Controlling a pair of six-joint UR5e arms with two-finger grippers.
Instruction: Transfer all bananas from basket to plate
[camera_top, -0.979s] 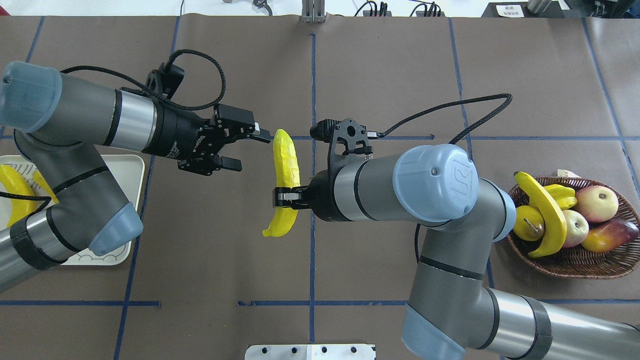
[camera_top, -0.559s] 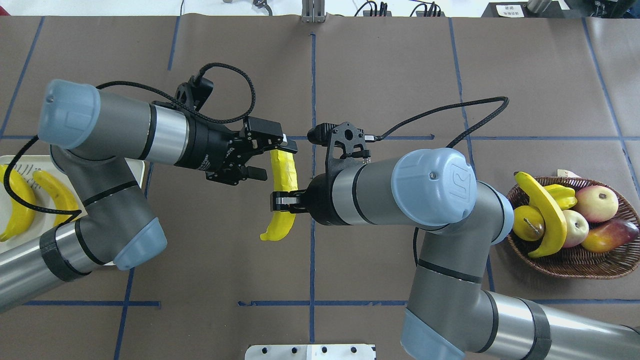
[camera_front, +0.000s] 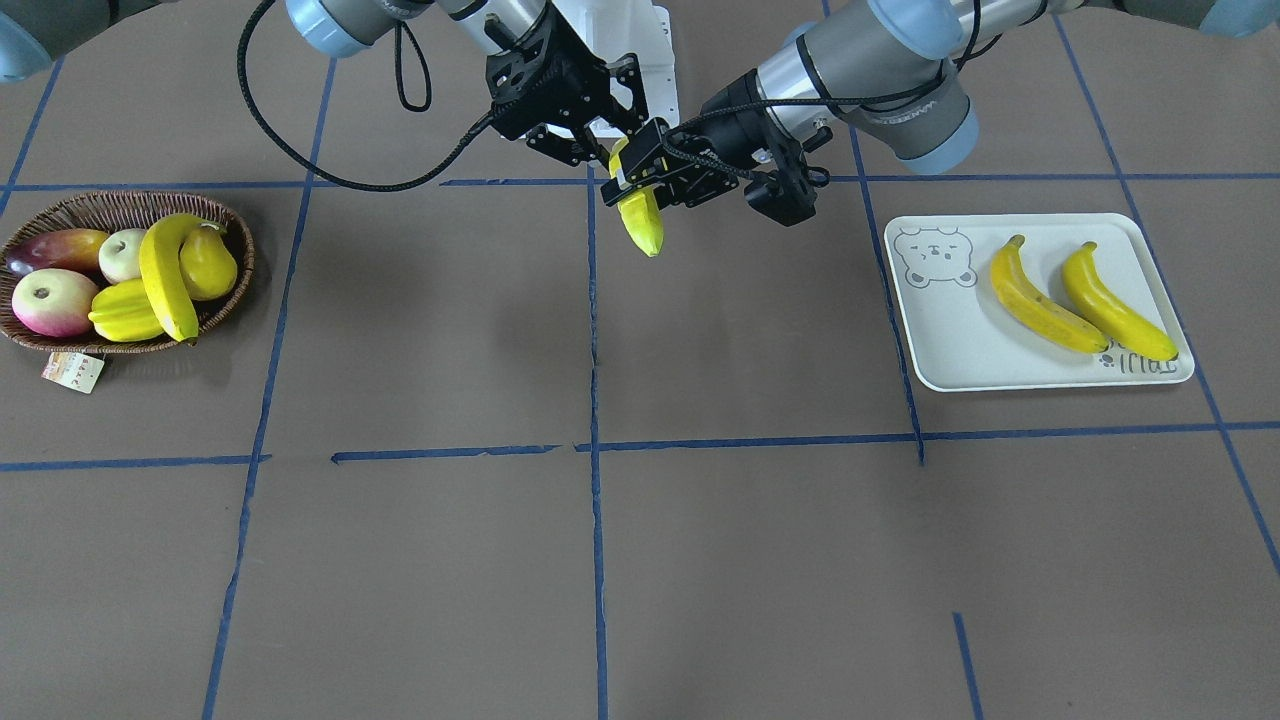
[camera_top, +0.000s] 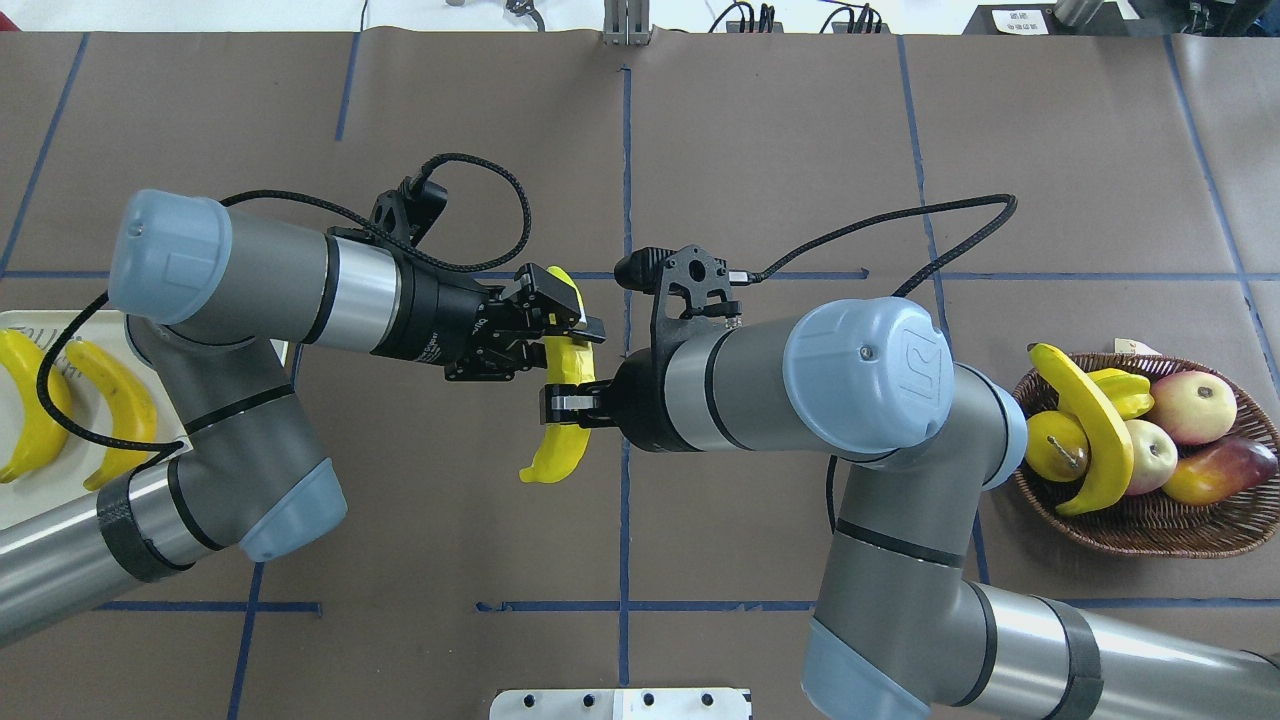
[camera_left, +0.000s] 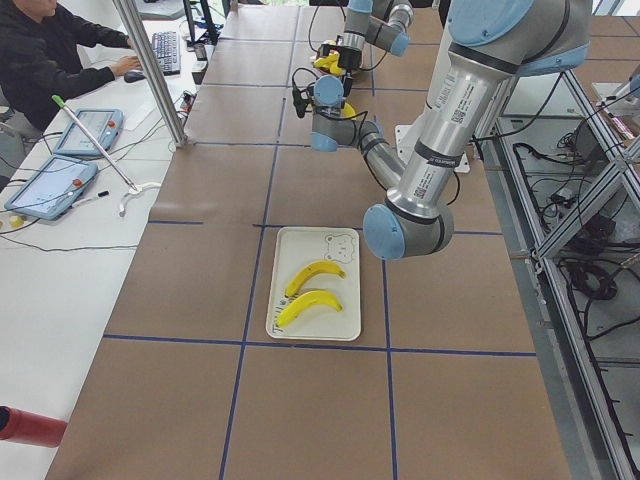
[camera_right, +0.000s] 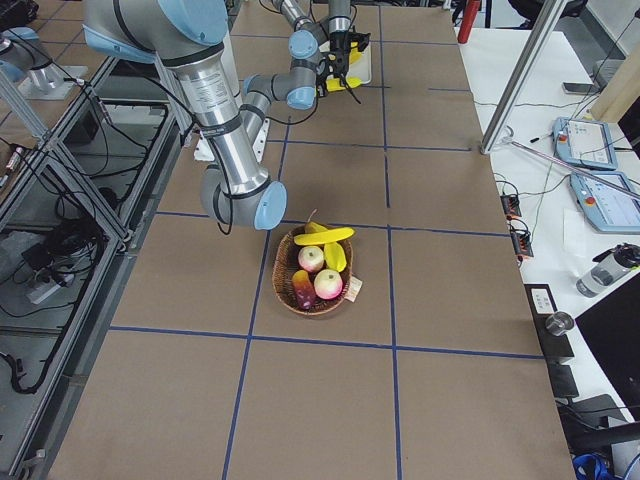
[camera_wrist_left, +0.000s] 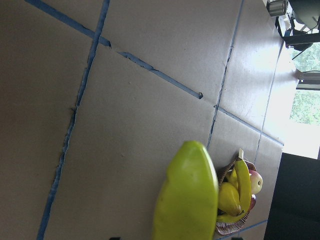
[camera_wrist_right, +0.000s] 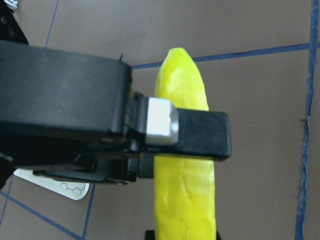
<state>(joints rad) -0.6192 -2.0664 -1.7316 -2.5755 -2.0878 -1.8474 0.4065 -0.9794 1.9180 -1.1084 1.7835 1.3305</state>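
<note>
A yellow banana (camera_top: 567, 365) hangs in mid-air over the table's middle, with my right gripper (camera_top: 565, 400) shut on it. My left gripper (camera_top: 570, 325) stands open around the same banana (camera_front: 642, 222) just beside that grip; one black finger (camera_wrist_right: 200, 135) crosses its face. The banana shows at the bottom middle of the left wrist view (camera_wrist_left: 187, 200). Two bananas (camera_front: 1045, 295) (camera_front: 1115, 305) lie side by side on the white plate (camera_front: 950, 340). One more banana (camera_front: 165, 275) lies across the fruit in the brown basket (camera_front: 243, 262).
The basket (camera_top: 1150, 530) also holds apples (camera_top: 1195, 405), a pear (camera_top: 1055, 445), a starfruit (camera_top: 1125, 390) and a mango (camera_top: 1220, 470). A person (camera_left: 50, 50) sits at a side bench with tablets (camera_left: 50, 185). Blue tape lines cross the brown table.
My left arm has moved a little closer to the held banana, and its open fingers now sit around the fruit. The right gripper has kept the banana nearly still.
</note>
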